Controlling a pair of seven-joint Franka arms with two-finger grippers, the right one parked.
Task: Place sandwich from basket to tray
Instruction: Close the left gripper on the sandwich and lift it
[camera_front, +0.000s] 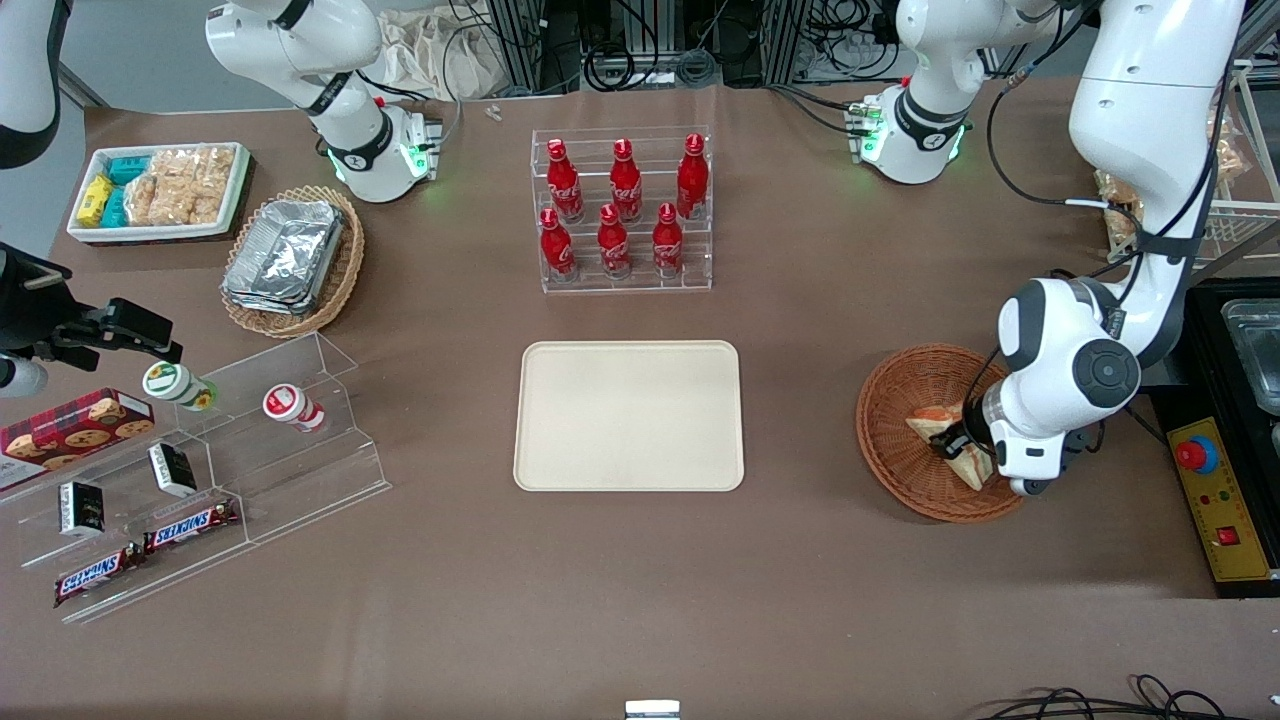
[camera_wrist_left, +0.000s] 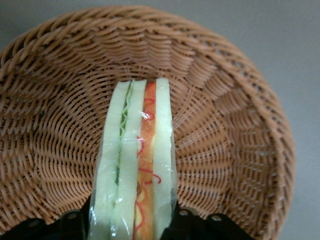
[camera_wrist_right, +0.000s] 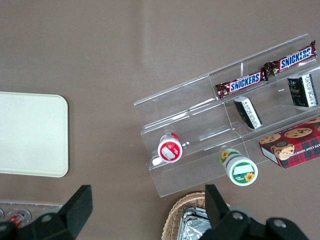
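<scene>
The sandwich, a pale bread wedge with orange-red and green filling, lies in the round reddish-brown basket toward the working arm's end of the table. My left gripper is down inside the basket, across the middle of the sandwich. In the left wrist view the sandwich stands edge-on between the two black fingers, which press against its clear wrap on both sides, with the basket's woven floor under it. The cream-beige tray lies flat and bare at the table's middle, beside the basket.
A clear rack of red bottles stands farther from the front camera than the tray. An oval basket of foil containers, a white snack tray and a clear snack shelf lie toward the parked arm's end. A yellow control box sits beside the basket.
</scene>
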